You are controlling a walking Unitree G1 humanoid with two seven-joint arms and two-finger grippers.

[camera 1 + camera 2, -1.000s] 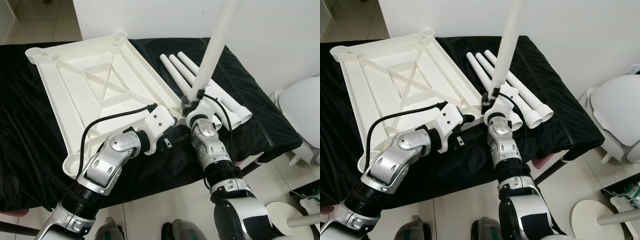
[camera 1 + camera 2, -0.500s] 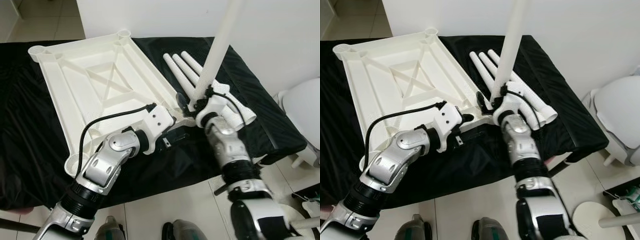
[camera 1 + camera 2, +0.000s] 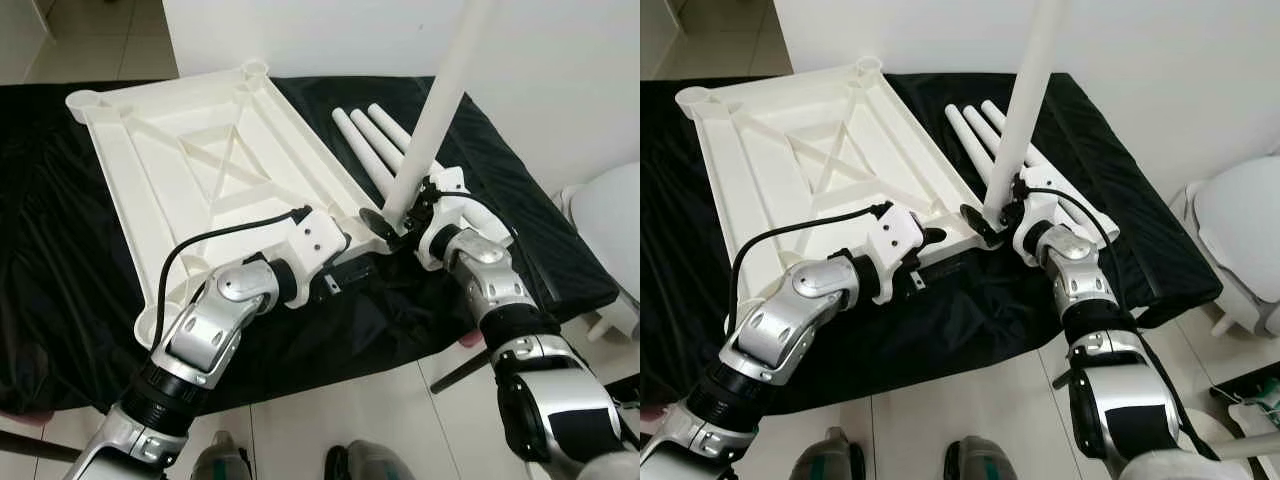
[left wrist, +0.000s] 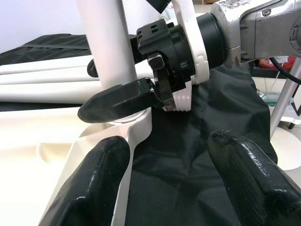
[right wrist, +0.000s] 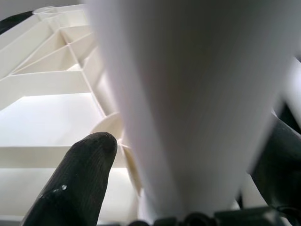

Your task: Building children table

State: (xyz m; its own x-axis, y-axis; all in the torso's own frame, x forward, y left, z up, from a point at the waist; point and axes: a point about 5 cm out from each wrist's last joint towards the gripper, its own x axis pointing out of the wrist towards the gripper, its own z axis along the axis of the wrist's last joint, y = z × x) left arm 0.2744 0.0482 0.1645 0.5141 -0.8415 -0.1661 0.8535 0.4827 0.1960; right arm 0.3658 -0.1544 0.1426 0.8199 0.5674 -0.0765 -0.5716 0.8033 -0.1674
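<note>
The white tabletop [image 3: 200,170] lies upside down on black cloth. At its near right corner socket [image 4: 127,127] a white leg [image 3: 440,110] stands nearly upright, leaning a little to the right. My right gripper [image 3: 395,222] is open around the leg's lower end, one black finger [image 5: 80,179] on each side of it. My left gripper [image 3: 355,272] is open just in front of that corner, its fingers [image 4: 103,165] spread over the cloth and holding nothing. Three more white legs [image 3: 375,150] lie side by side on the cloth beyond the corner.
The cloth-covered table's [image 3: 560,270] front edge runs just below my arms, with tiled floor beneath. A rounded white fixture [image 3: 610,215] stands on the floor at the right. A white wall [image 3: 560,60] closes off the back.
My right forearm has swung out to the right with its gripper open around the leg at the corner. The left gripper stays by the corner. The camera has shifted slightly.
</note>
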